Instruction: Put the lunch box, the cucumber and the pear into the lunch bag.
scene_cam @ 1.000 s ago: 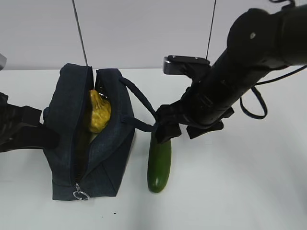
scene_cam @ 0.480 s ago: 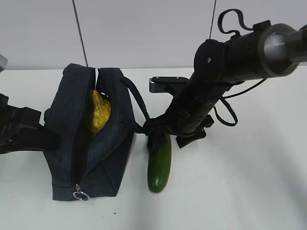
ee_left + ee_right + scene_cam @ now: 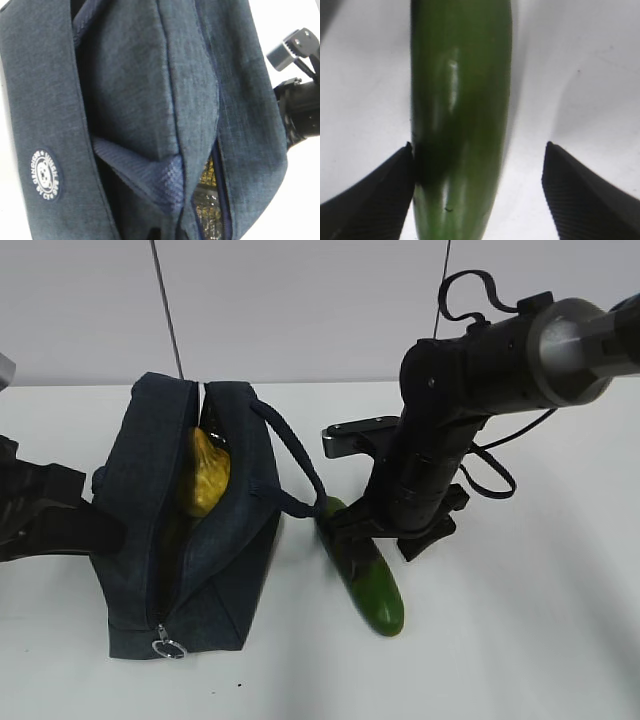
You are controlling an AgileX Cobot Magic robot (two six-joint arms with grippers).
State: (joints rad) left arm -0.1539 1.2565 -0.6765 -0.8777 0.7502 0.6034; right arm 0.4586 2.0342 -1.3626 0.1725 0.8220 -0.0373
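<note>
The navy lunch bag [image 3: 140, 470] stands left of centre with its top zipper open. The yellow pear [image 3: 207, 475] lies inside it. The lunch box is hidden or out of view. The dark green cucumber [image 3: 365, 570] lies slanted on the white table right of the bag. My right gripper [image 3: 372, 528] is open and straddles the cucumber's far half. In the right wrist view the cucumber [image 3: 460, 100] lies between the open gripper [image 3: 479, 145], touching the left finger [image 3: 380, 195], with a gap to the right one. My left gripper [image 3: 103, 528] presses against the bag's left side; its jaws are hidden behind bag fabric [image 3: 130, 90].
The bag's padded loop handle [image 3: 290, 455] hangs over toward the cucumber's far end. The round zipper ring [image 3: 168, 647] lies at the bag's near end. Silver lining shows through the opening [image 3: 207, 200]. White table [image 3: 520, 640] extends right of the cucumber.
My right arm has shifted and turned over the cucumber. The cucumber's near end has swung to the right, so it now lies slanted. The bag and left arm have not moved.
</note>
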